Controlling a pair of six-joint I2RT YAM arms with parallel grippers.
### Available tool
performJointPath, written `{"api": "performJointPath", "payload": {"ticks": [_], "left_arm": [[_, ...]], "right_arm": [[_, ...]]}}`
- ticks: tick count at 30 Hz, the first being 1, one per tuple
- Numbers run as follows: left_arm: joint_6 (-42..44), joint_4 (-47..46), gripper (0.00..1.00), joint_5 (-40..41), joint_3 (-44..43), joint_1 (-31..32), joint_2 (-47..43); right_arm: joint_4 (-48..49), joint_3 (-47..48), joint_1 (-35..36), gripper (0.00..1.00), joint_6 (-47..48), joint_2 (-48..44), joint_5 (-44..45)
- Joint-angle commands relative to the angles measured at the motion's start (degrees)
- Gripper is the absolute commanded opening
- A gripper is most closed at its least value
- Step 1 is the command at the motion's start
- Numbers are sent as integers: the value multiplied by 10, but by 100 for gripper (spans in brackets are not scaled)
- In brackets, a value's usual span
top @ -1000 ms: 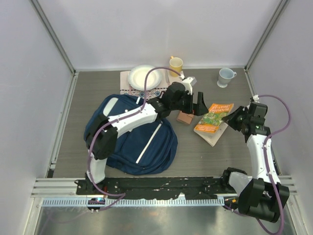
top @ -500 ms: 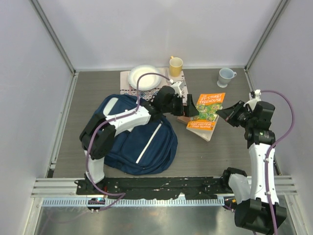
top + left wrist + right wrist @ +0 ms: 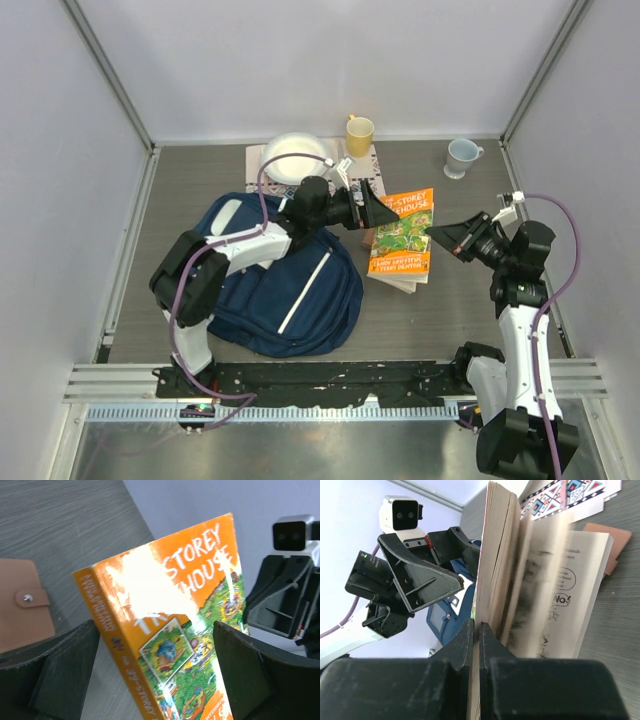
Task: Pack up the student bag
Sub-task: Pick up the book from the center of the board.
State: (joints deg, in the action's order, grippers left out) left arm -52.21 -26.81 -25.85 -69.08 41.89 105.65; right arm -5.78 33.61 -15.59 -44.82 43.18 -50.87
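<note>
while the right gripper (image 3: 438, 236) pinches the orange book (image 3: 402, 240) by its cover, pages fanning loose, the left gripper (image 3: 380, 211) stands wide astride the book's spine; the student bag (image 3: 280, 290) lies flat at the book's 8 o'clock.

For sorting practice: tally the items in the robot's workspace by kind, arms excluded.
mugs: 2, yellow mug and pale blue mug
plate: 1
book: 1
backpack: 1
wallet: 1
patterned mat: 1
piece of cutlery: 1
Total: 8
</note>
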Motion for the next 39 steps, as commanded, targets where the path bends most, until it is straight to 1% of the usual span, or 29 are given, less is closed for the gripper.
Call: {"api": "performJointPath", "payload": {"ticks": [1,2,3,4,6,7,9,10,12,13,14,15,17,18,19,20,21,22,23,26,28,29,30,31,32,33,35,36,39], "left_arm": [[-36,-108,95,-43,11,1,-29],[-42,-125,88,-50,13,2,-26],[-45,-129,84,-53,15,1,-26],[-50,-133,73,-55,17,1,-26],[-53,-139,62,-58,18,2,-25],[-54,-141,50,-57,23,1,-25],[-55,-142,39,-57,24,1,-26],[-56,-143,29,-57,25,1,-25],[-60,-145,19,-59,25,2,-26],[-61,-146,10,-59,25,2,-26],[-63,-148,5,-60,26,1,-29],[-63,-148,1,-60,28,2,-32],[-60,-142,0,-54,31,1,-40],[-56,-136,0,-52,33,1,-47],[-54,-121,0,-46,34,1,-52],[-44,-110,0,-41,35,2,-58],[-35,-97,0,-34,35,1,-73],[-26,-58,0,-16,34,1,-82],[-12,-35,0,-4,33,2,-91],[40,53,0,60,28,1,-140],[67,98,0,90,23,1,-173],[72,111,0,118,19,1,-182],[77,120,0,134,14,2,-190],[83,135,0,149,11,1,-206],[84,143,0,186,10,1,-214],[86,154,0,205,2,1,-220],[88,173,0,242,-2,2,-237],[85,174,0,250,-2,1,-243],[60,159,0,284,9,1,-262]], "right_arm": [[129,0,1,1,-52,4,-67],[131,-1,2,1,-53,7,-66],[128,-2,2,1,-49,11,-63],[125,-3,2,1,-45,16,-64],[119,-5,2,1,-39,25,-70],[119,-8,2,1,-38,27,-70],[108,-8,3,1,-26,30,-68],[103,-6,4,1,-19,36,-69],[71,-1,5,1,-5,41,-61],[61,6,5,1,23,50,-54],[16,8,5,1,32,54,-42],[2,12,5,1,43,58,-33],[-11,13,5,1,54,66,-21],[-11,12,5,3,50,66,-13],[-12,10,5,20,47,67,-4],[-21,10,5,33,47,65,16],[-29,13,5,42,47,62,27],[-38,15,5,57,53,60,44],[-65,19,5,61,61,51,73],[-95,33,5,68,70,35,93],[-90,27,6,70,51,30,73],[-54,17,11,71,1,28,56],[-30,-4,18,78,-26,19,38],[-5,-15,27,80,-55,13,38],[24,-21,42,81,-73,3,44],[29,-26,73,81,-96,-13,53],[32,-24,115,82,-109,-25,91],[34,-21,153,82,-126,-27,102],[54,-28,217,83,-161,-27,135]]}}
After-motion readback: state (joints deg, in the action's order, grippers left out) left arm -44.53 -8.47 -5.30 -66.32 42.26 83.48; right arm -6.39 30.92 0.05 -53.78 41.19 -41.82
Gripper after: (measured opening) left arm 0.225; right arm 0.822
